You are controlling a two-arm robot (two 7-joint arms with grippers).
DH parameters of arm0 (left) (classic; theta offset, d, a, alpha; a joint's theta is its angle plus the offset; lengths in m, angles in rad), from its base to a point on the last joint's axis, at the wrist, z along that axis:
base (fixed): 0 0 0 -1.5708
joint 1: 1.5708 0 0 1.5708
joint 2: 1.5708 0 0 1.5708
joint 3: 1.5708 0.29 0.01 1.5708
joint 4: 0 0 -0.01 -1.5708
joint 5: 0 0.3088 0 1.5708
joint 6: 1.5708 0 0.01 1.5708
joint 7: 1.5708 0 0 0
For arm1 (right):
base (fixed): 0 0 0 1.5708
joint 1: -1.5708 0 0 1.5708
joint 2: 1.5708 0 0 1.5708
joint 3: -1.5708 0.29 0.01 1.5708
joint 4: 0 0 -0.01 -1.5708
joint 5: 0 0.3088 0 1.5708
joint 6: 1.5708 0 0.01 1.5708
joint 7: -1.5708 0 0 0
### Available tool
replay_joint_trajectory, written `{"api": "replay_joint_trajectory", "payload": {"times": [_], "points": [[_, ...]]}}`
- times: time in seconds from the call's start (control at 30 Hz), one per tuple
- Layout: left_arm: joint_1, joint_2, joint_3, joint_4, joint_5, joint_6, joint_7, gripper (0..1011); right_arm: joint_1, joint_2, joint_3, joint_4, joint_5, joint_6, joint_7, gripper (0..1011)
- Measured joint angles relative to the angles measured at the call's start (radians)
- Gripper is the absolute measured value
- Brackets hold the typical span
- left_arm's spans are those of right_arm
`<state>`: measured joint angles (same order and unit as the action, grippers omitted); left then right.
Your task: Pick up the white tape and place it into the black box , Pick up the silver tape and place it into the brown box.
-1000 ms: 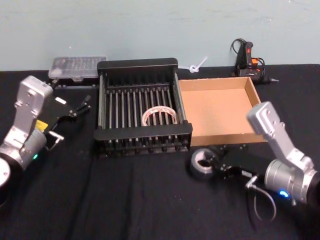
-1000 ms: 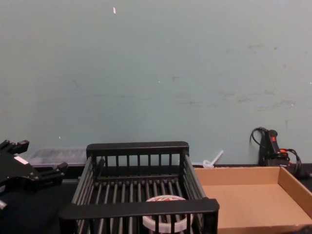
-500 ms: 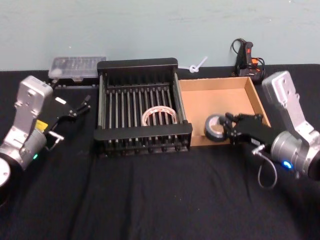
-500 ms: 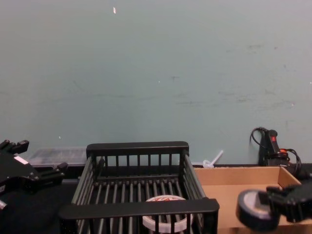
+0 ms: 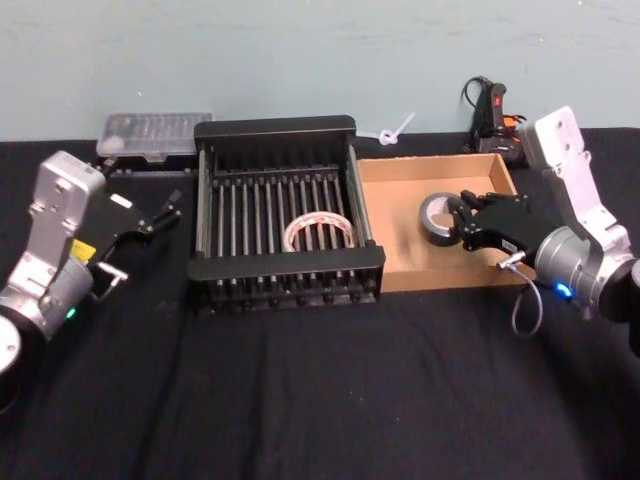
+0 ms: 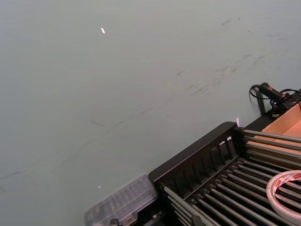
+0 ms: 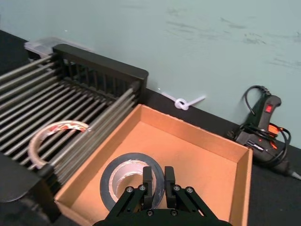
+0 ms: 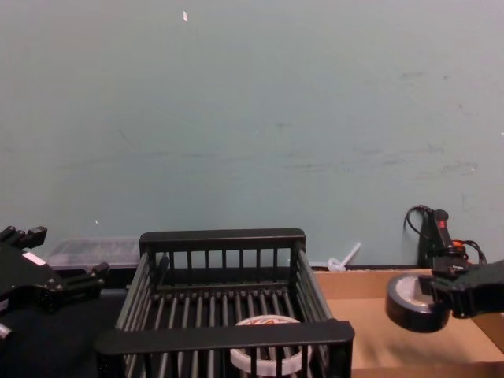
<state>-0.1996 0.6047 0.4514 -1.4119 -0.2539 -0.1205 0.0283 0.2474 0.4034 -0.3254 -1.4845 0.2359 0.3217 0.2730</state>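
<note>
Dull grey-silver and rigid, the silver tape (image 5: 437, 218) looks light and stiff enough to take a firm pinch. You have it held by the wall of the ring, one finger through the dark centre hole and one outside, which I judge the surest hold. The right gripper (image 7: 154, 184) is clenched on that roll, carrying it upright above the floor of the brown box (image 5: 400, 200), near its middle. Nothing else lies in the cardboard tray. The white tape (image 5: 318, 232) already rests flat on the crate's slats, near the wall beside the brown box. Your left gripper (image 5: 160, 215) hangs beyond the crate's far side from the brown box, jaws released, holding nothing.
</note>
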Motion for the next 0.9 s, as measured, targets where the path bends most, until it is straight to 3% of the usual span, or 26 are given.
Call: {"api": "replay_joint_trajectory", "payload": {"times": [0.33,0.9], "points": [[0.0,0.0,0.0,0.0,0.0,0.0,0.0,1001,0.031,-0.032,0.02,0.058,-0.027,0.004,-0.01,158],[0.0,0.0,0.0,0.0,0.0,0.0,0.0,1001,0.029,-0.029,0.017,0.054,-0.026,0.004,-0.009,158]]}}
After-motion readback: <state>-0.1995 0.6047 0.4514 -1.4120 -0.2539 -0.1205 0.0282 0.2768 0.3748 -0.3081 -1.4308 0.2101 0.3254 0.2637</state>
